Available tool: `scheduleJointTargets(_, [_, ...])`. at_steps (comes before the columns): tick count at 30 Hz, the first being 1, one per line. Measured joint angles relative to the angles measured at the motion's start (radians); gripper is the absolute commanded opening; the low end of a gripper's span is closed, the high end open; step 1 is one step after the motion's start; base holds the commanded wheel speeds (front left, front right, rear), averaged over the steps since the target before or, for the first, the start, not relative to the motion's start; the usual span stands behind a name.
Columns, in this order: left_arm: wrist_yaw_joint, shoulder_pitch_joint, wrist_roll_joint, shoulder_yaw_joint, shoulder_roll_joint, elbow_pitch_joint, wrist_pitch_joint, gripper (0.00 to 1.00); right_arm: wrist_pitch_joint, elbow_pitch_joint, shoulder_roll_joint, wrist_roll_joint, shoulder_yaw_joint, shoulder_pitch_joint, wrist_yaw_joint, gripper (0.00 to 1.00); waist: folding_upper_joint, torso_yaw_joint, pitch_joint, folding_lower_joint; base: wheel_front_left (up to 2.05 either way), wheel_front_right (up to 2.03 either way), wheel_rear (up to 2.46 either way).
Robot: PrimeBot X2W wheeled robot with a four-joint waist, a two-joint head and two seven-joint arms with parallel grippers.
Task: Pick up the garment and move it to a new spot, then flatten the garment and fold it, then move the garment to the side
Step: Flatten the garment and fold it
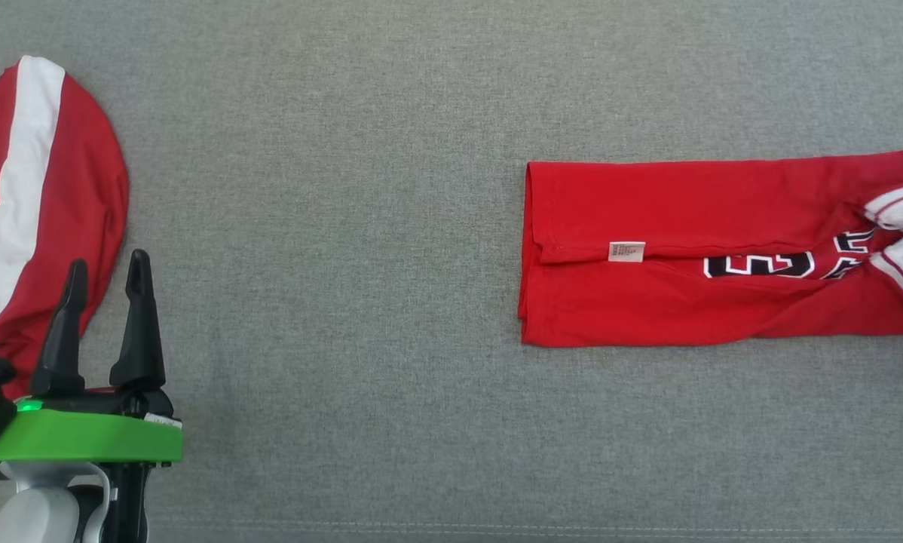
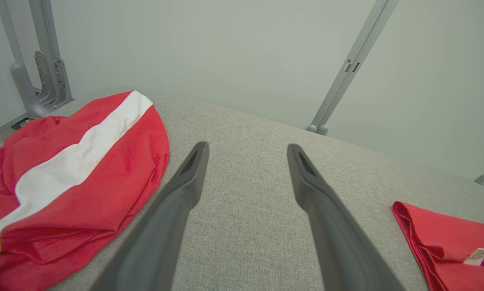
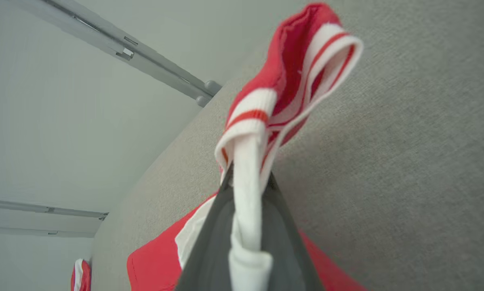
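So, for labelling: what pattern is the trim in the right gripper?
Trim white with red stripes; right wrist view.

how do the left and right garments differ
The left garment lies in a rounded heap; the right garment is folded into a long strip. The left garment has a broad white stripe; the right garment shows black lettering and a label. The right hand grips the right garment's trim; the left garment lies free. Both are red.
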Motion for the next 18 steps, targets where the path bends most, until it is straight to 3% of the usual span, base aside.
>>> scheduleJointTargets(6, [-0.005,0.005,0.013,-0.031,-0.004,0.0,0.0,1.0,0.073,-0.204,0.007,-0.066,0.127,-0.031,0.035,0.0,0.0,-0.014,-0.008,0.0,0.0,0.0,0.0])
scheduleJointTargets(11, [-0.011,0.003,0.035,-0.061,-0.001,-0.002,0.001,1.0,0.121,-0.35,0.08,-0.103,0.242,-0.063,0.04,0.0,0.0,-0.011,-0.005,0.0,0.0,0.0,0.0])
scheduleJointTargets(15, [-0.018,-0.011,0.04,-0.08,-0.001,-0.006,0.012,1.0,0.129,-0.4,0.131,-0.15,0.304,-0.104,-0.002,0.0,0.0,-0.003,0.005,0.0,0.0,0.0,0.0])
scheduleJointTargets(17, [-0.024,-0.018,0.042,-0.094,-0.001,-0.005,0.015,1.0,0.124,-0.403,0.166,-0.172,0.319,-0.126,-0.039,0.0,0.0,0.004,0.009,0.0,0.0,0.0,0.0])
scheduleJointTargets(18, [-0.024,-0.018,0.042,-0.094,-0.001,-0.005,0.015,1.0,0.124,-0.403,0.166,-0.172,0.319,-0.126,-0.039,0.0,0.0,0.004,0.009,0.0,0.0,0.0,0.0])
